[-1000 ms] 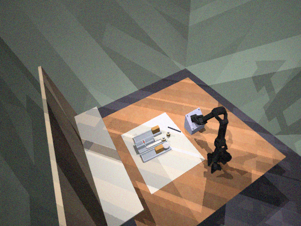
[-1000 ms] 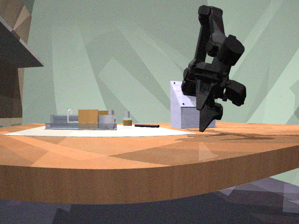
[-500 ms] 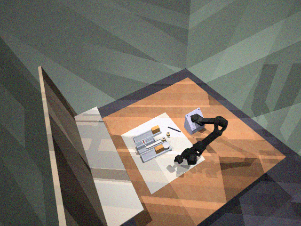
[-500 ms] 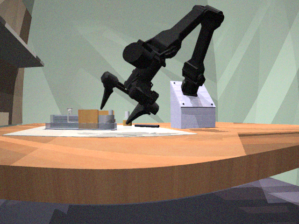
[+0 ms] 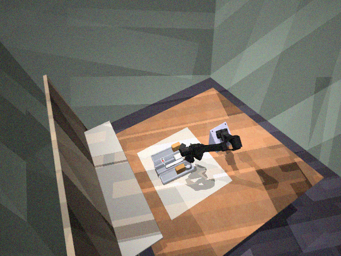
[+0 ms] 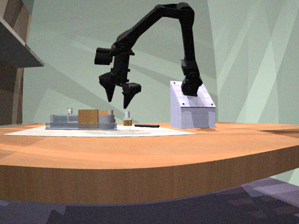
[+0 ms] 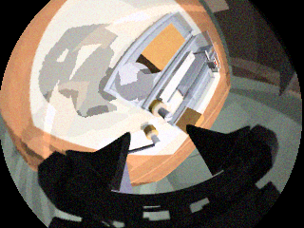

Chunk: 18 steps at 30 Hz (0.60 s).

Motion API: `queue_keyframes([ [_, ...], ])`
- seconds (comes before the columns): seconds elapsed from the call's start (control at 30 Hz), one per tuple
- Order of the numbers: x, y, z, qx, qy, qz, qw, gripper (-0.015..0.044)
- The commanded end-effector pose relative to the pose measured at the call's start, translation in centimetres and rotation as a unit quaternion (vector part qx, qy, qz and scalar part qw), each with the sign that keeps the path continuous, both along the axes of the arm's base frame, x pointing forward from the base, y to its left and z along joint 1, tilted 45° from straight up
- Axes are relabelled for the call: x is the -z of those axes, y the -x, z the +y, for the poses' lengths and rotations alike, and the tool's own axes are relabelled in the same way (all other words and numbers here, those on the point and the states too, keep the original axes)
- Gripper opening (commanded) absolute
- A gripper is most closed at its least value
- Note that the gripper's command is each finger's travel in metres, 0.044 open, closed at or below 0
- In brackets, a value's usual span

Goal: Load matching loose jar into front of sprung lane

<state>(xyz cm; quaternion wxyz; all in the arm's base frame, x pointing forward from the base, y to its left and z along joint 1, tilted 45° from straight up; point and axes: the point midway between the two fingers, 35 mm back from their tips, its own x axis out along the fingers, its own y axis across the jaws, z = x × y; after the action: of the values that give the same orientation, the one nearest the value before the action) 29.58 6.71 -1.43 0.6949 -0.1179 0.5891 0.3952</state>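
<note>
My gripper (image 6: pixel 117 104) (image 7: pixel 159 131) is open and empty, pointing down above the jars. The loose jar (image 6: pixel 127 122) (image 7: pixel 150 131), amber with a pale grey cap, stands in front of the lane rack (image 5: pixel 163 180) (image 6: pixel 62 125), below the fingers and touching neither. A similar amber jar (image 7: pixel 157 107) stands at the front of the middle, sprung lane; only a cap, apparently its own, shows in the exterior view, behind a grey cylinder. A white block lies behind it in the lane, probably the pusher. The arm hides both jars in the top view.
Orange blocks (image 5: pixel 180 168) (image 6: pixel 88 118) (image 7: pixel 163 47) occupy the outer lanes, with a grey cylinder (image 5: pixel 188 166) (image 6: pixel 107 119) (image 7: pixel 130 80) in one. A black rod (image 6: pixel 146 125) lies near the loose jar. The arm's stand (image 6: pixel 197 117) and a raised shelf (image 5: pixel 126 187) flank the white mat (image 5: pixel 192 198).
</note>
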Motion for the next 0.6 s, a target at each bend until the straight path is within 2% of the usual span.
queue_keyframes([
  [0.0, 1.9, 1.9, -3.2, 0.119, -0.072, 0.115, 0.984, 0.0440],
  [0.13, 3.0, 3.5, -5.6, 0.231, -0.147, 0.208, 0.939, 0.0440],
  [0.37, 3.3, 3.7, -6.0, 0.236, -0.151, 0.212, 0.936, 0.0440],
  [0.57, 5.2, 3.9, -4.1, 0.236, -0.152, 0.213, 0.936, 0.0440],
])
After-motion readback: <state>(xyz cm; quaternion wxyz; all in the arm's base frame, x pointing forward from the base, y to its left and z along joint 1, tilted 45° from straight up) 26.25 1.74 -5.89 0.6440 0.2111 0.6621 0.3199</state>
